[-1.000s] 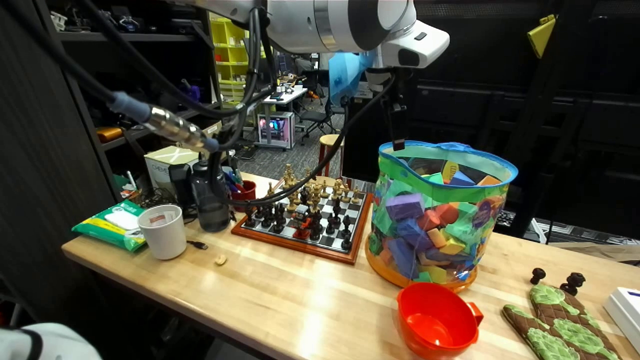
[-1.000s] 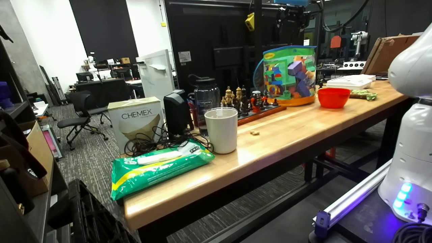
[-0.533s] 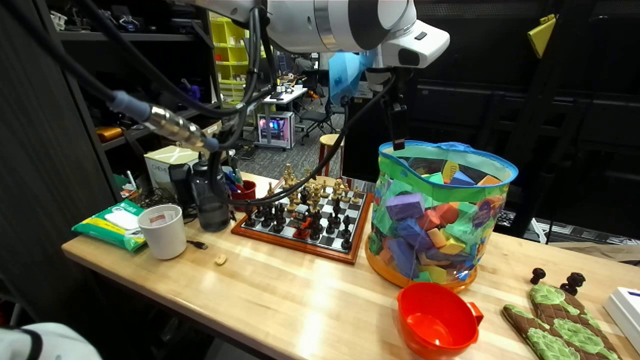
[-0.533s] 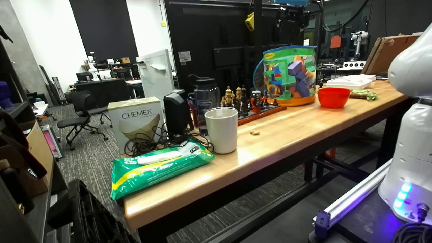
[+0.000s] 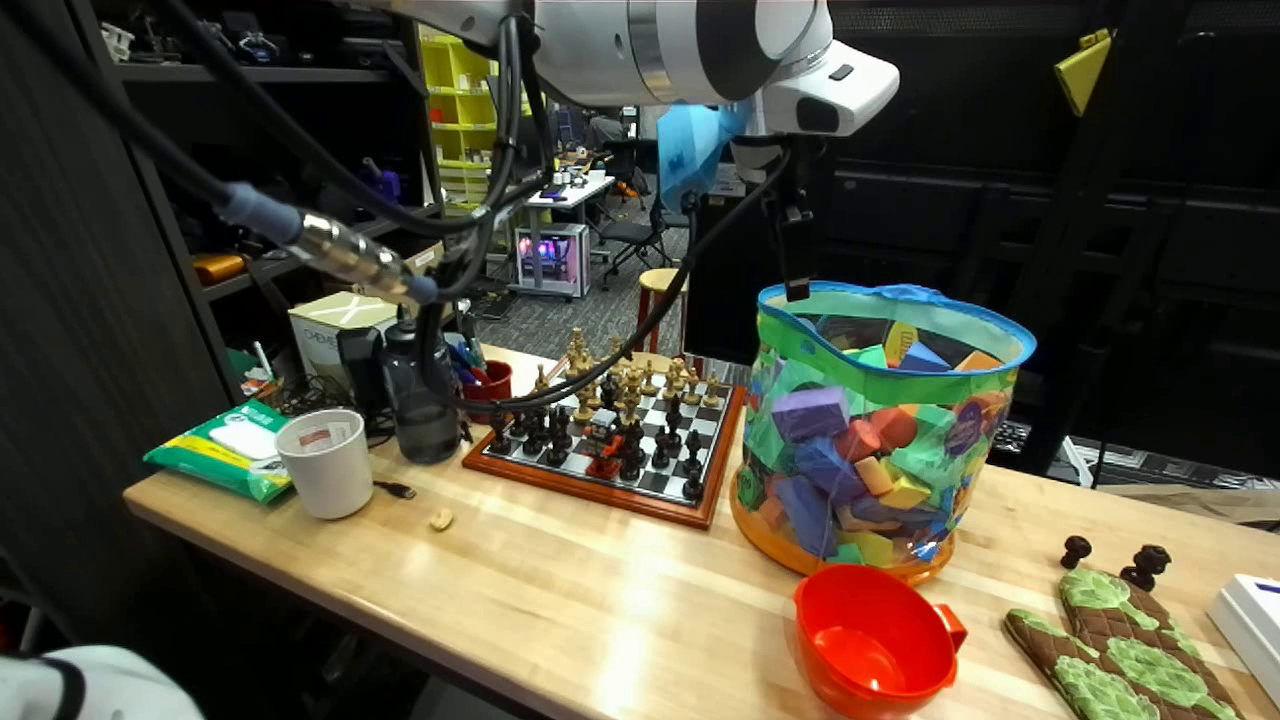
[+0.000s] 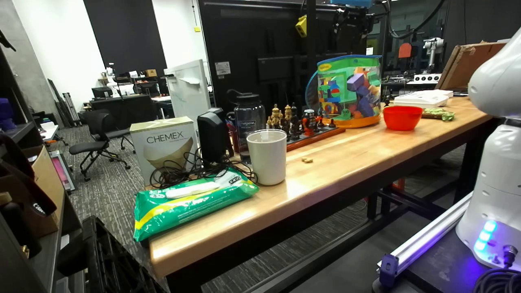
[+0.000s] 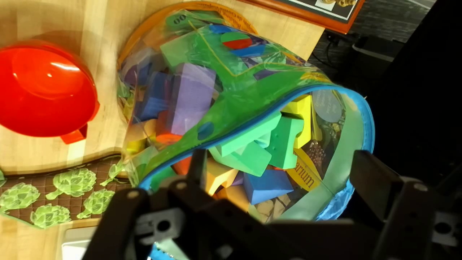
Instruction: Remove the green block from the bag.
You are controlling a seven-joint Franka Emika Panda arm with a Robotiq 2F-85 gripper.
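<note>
The bag [image 5: 905,293], clear plastic with a green band and blue rim, stands upright on the table, full of multicoloured foam blocks. Looking into its mouth in the wrist view, I see the green block [image 7: 251,159], pale mint with a rounded edge. It lies among other green pieces, partly under a long mint slab [image 7: 249,135]. A blue wedge [image 7: 269,186] sits beside it. My gripper [image 7: 280,159] hangs above the bag's mouth, fingers wide apart, nothing between them. In an exterior view, a dark fingertip [image 5: 797,289] appears at the rim's edge; contact cannot be told.
A red bowl [image 5: 875,640] stands close in front of the bag. The chessboard [image 5: 620,430] with pieces is beside it. A brown-green oven mitt [image 5: 1130,650], loose dark chess pieces [image 5: 1145,565] and a white box [image 5: 1255,620] lie nearby. A mug [image 6: 267,158] stands farther along the table.
</note>
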